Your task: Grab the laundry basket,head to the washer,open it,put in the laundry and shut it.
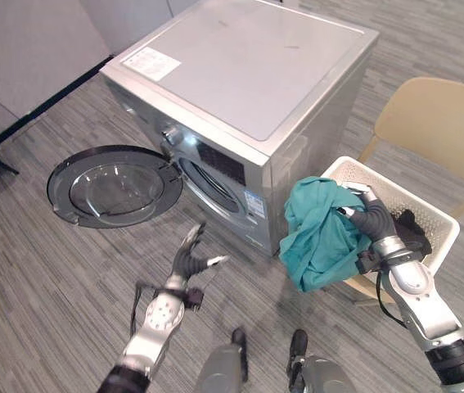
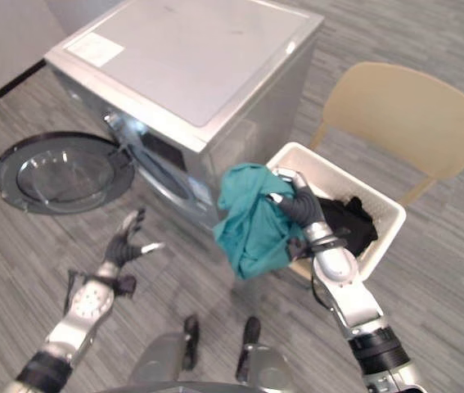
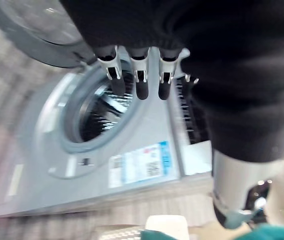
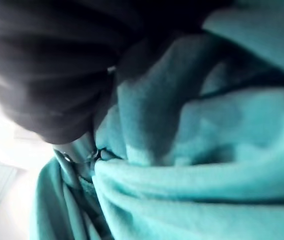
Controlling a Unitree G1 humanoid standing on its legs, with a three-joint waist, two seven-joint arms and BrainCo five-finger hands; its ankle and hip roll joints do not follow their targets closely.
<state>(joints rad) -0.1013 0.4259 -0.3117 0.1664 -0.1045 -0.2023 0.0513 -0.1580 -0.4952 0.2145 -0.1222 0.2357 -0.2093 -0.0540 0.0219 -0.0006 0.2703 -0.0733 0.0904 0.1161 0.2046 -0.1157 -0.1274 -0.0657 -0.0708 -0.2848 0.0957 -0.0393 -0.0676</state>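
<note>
Right robot hand (image 1: 368, 219) grips teal garment (image 1: 322, 233); drum (image 3: 104, 107) visible.

Left arm (image 1: 151, 327): enters the left eye view at 7 o'clock. Silver-grey shell, a round disc housing near the wrist, a dark band at the lower end.

Left hand (image 1: 187, 260): dark ribbed cover over the back and wrist. Silver fingers (image 3: 143, 82) with dark tips, set in a row, pale brackets at their bases in the left wrist view.

Right arm (image 1: 421, 301): enters at 5 o'clock. Silver-grey tapered shell with a smooth rounded wrist housing, and a black ribbed collar (image 1: 459, 359) toward the elbow.

Right hand (image 1: 372, 219): dark ribbed cover (image 4: 41, 65), a silver finger segment at its upper edge.
</note>
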